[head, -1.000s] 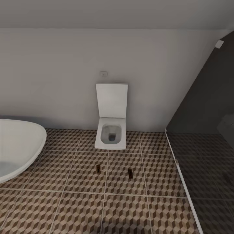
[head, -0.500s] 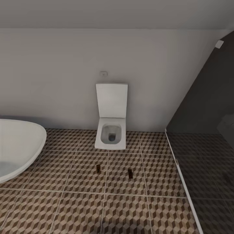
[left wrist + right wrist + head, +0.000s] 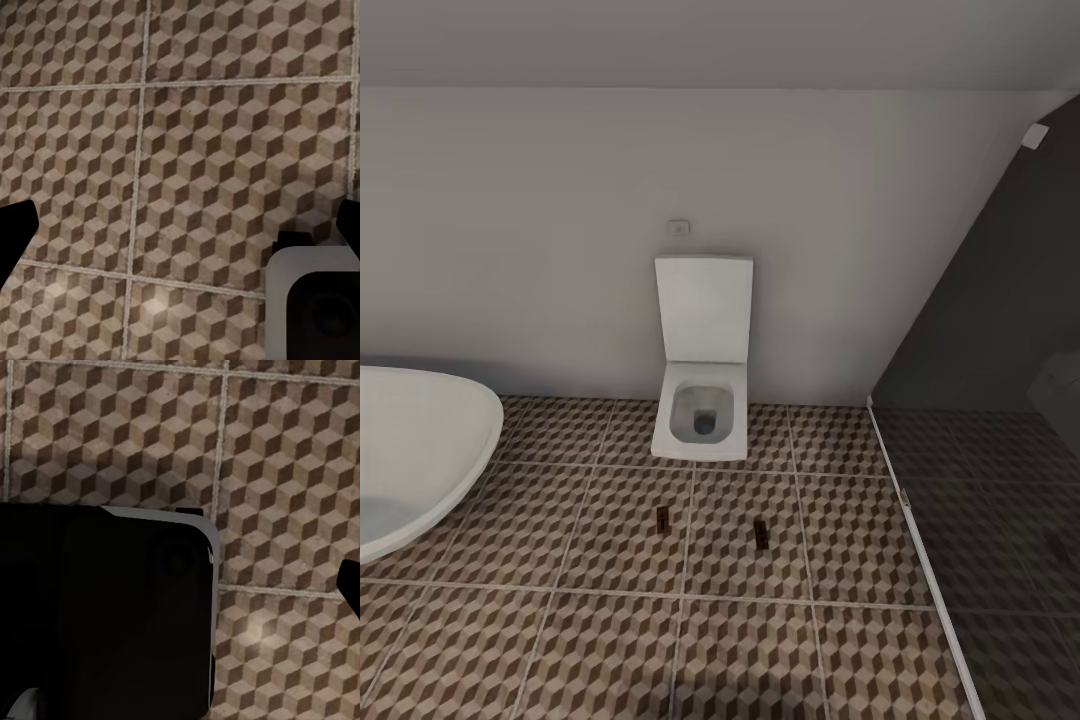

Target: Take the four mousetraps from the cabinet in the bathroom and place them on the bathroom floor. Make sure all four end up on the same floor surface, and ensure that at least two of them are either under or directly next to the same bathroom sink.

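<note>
Two small dark-and-tan mousetraps lie flat on the cube-patterned bathroom floor (image 3: 610, 640) in front of the toilet, one mousetrap (image 3: 662, 516) to the left and another mousetrap (image 3: 761, 533) to the right. The cabinet is out of view. In the left wrist view my left gripper (image 3: 180, 232) hangs open above bare tiles, its dark fingertips (image 3: 15, 232) at the picture's two sides. My right gripper (image 3: 180, 585) is also over tiles, with one fingertip (image 3: 351, 583) at the edge and nothing held.
A white toilet (image 3: 702, 400) with raised lid stands against the back wall. A white rounded tub (image 3: 420, 450) fills the left. A dark glass partition (image 3: 1000, 400) with a floor rail closes the right. My own grey-edged dark body (image 3: 105, 615) shows in both wrist views.
</note>
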You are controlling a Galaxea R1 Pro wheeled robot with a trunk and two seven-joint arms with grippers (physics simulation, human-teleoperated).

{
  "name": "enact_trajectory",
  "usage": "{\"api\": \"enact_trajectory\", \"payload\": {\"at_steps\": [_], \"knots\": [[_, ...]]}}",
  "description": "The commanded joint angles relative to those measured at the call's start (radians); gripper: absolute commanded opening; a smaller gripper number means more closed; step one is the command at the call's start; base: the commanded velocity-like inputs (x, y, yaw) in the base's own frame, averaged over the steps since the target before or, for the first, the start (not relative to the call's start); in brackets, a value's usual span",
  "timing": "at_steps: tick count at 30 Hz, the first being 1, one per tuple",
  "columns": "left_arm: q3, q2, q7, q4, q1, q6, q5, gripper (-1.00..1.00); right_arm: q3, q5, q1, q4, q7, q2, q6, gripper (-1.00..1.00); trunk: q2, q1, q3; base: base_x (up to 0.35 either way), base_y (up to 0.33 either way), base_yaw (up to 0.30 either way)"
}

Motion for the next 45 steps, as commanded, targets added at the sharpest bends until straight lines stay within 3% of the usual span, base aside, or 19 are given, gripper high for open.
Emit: {"api": "enact_trajectory", "payload": {"at_steps": [1, 45], "knots": [[-0.009, -0.001, 0.004, 0.003, -0.001, -0.004, 0.003, 1.0, 0.003, -0.004, -0.001, 0.001, 0.004, 0.0, -0.003, 1.0, -0.002, 0.0, -0.001, 0.0, 0.0, 0.0], [-0.009, -0.001, 0.004, 0.003, -0.001, -0.004, 0.003, 1.0, 0.002, -0.004, -0.001, 0.001, 0.004, 0.0, -0.003, 1.0, -0.002, 0.0, -0.001, 0.0, 0.0, 0.0]]}}
